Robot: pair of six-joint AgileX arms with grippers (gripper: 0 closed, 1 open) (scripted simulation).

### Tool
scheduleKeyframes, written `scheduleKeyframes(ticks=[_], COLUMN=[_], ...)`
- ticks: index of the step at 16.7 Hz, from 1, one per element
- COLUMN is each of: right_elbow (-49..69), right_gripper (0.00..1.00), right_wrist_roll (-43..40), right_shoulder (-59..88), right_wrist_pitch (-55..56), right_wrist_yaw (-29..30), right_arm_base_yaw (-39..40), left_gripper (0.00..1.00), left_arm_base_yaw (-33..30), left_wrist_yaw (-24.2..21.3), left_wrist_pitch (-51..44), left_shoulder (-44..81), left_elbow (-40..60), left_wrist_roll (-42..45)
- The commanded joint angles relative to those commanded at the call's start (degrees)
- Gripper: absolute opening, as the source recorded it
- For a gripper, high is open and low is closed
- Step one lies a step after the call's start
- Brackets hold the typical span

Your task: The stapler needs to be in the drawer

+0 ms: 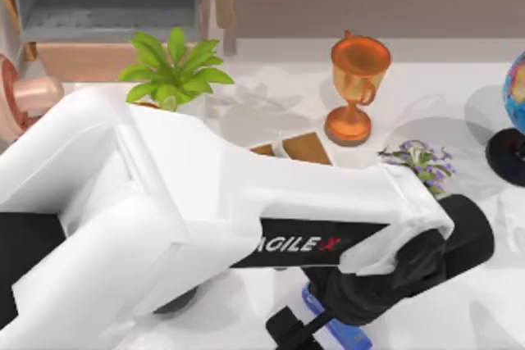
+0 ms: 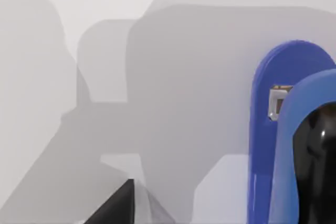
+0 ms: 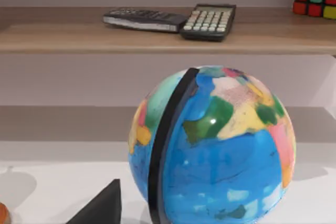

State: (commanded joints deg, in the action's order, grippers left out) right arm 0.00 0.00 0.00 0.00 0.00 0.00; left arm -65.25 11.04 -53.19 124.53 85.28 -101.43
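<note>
A white tabletop [image 1: 426, 79] runs back to a shelf unit, and the drawer [image 1: 107, 6] stands pulled out at the far left, its grey floor bare above the tan front — ready to receive something. My left arm stretches across the table from the left, so its white bulk hides much of the middle; a potted plant [image 1: 174, 71], a copper trophy [image 1: 354, 88] and a little purple flower [image 1: 422, 160] stand behind it. The left gripper [image 1: 308, 327] hangs at the near edge, just over the stapler [image 1: 338, 327], which lies flat on the table, well apart from the drawer. From my left wrist the stapler's blue base and black top arm sit close below, off to one side of a finger [image 2: 118, 205]; I cannot tell whether my pincer is apart or together, and it seems not yet to hold anything. I judge this the approach before the grasp — the lift and carry remain. My right arm sits parked at the right, facing the globe [image 3: 212, 145].
</note>
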Motion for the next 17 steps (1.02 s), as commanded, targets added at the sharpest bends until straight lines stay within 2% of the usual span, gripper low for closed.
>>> scheduleKeyframes(ticks=[10, 17], right_elbow=[0.0, 0.0], right_gripper=[1.00, 1.00], right_wrist_roll=[0.0, 0.0], right_shoulder=[0.0, 0.0], right_wrist_pitch=[0.0, 0.0], right_wrist_yaw=[0.0, 0.0], right_arm_base_yaw=[0.0, 0.0], left_gripper=[0.02, 0.00], left_arm_base_yaw=[0.0, 0.0], left_wrist_yaw=[0.0, 0.0], left_wrist_pitch=[0.0, 0.0], left_shoulder=[0.0, 0.0], left_elbow=[0.0, 0.0], left_wrist_roll=[0.0, 0.0])
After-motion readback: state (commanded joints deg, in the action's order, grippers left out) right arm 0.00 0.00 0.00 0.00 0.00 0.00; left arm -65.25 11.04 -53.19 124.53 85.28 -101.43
